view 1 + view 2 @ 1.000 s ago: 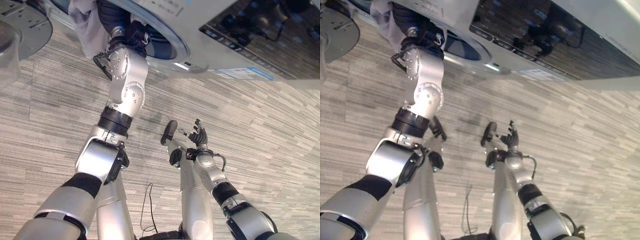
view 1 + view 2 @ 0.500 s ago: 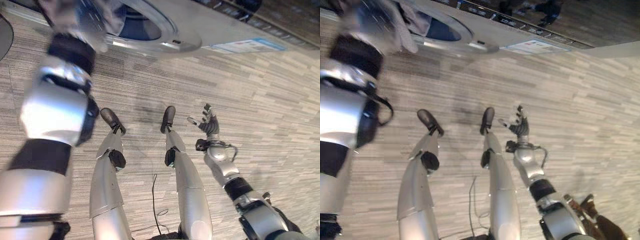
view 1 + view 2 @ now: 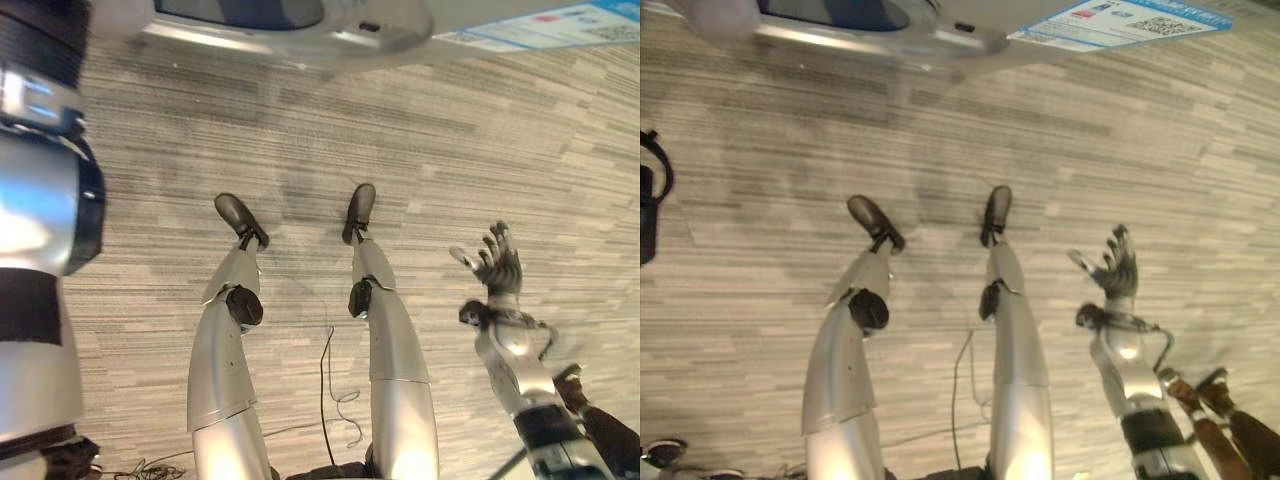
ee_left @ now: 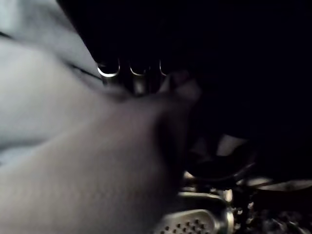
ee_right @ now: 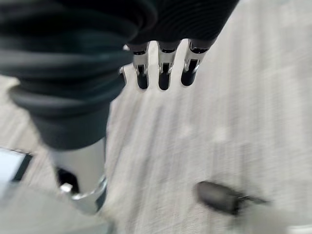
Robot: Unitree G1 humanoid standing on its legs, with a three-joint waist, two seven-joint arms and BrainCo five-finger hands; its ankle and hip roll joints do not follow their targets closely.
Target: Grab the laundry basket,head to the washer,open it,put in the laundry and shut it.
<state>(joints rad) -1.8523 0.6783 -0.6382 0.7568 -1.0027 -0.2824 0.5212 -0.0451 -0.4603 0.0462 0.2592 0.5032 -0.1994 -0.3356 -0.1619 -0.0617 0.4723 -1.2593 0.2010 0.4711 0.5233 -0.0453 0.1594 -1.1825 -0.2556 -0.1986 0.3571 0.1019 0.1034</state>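
The pale grey garment [image 4: 73, 161] could snag on the silver-grey front-loading washer's [image 3: 300, 30] round opening and slide out onto the floor; the left hand [image 4: 131, 78] reaches into the dark drum beside that cloth, its grip impossible to tell; the right hand [image 3: 495, 265] hangs spread over the striped grey carpet [image 3: 500, 130].

There was one washer [image 3: 300, 25], one pale garment [image 4: 73, 161] and one open right hand [image 3: 495, 268]; the left hand [image 4: 136, 80] appeared once, dimly, perhaps against cloth.
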